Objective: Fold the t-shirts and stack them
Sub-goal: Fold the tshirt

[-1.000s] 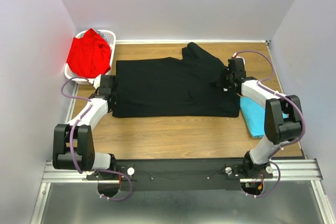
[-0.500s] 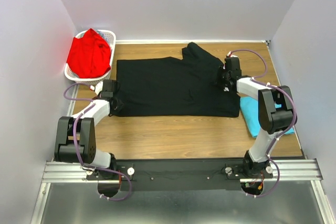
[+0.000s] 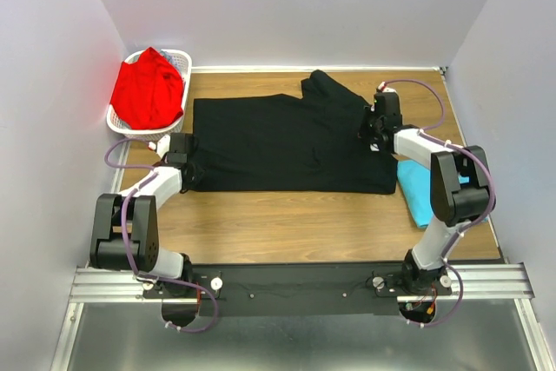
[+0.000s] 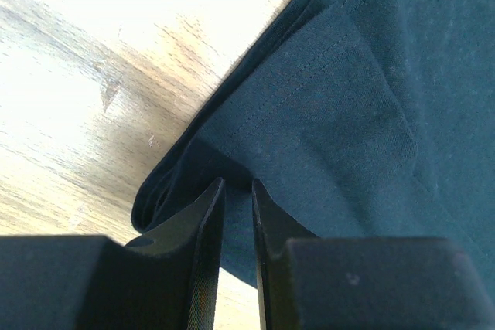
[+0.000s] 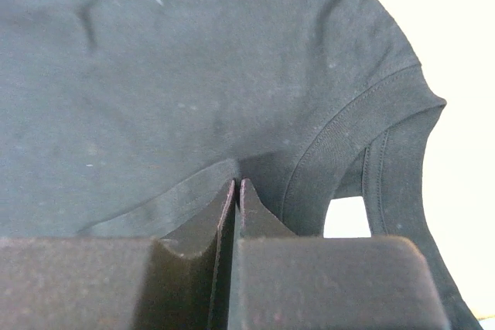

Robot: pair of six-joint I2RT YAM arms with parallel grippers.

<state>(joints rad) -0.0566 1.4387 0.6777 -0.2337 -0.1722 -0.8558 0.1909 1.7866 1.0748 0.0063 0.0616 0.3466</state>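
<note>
Black cloth covers the middle of the bench (image 3: 261, 223): the black t-shirt (image 3: 278, 145) lies flat with its long axis running left to right, hem end toward the left arm (image 3: 152, 184), neck end toward the right arm (image 3: 426, 149). One sleeve (image 3: 328, 89) sticks out toward the far edge.

Each arm is at its own end of that axis, so the shirt lies inward from both. The left jaws sit at the hem corner. The wrist view shows them drawn close, with only a narrow slot between them, and a rolled edge of the cloth runs into that slot. They look clamped on the hem. The right jaws are pressed together on a pinched ridge of cloth just beside the ribbed collar (image 5: 340, 160), with the neck opening to their right.

With both ends held, my judgement is that the next move is for both grippers to open and let go of the cloth.

Further out, the turquoise t-shirt (image 3: 424, 193) lies folded on the bench by the right arm, touching the black one's near right corner. The red t-shirt (image 3: 148, 89) is heaped in the white basket (image 3: 183, 60) at the far left, not yet folded.
</note>
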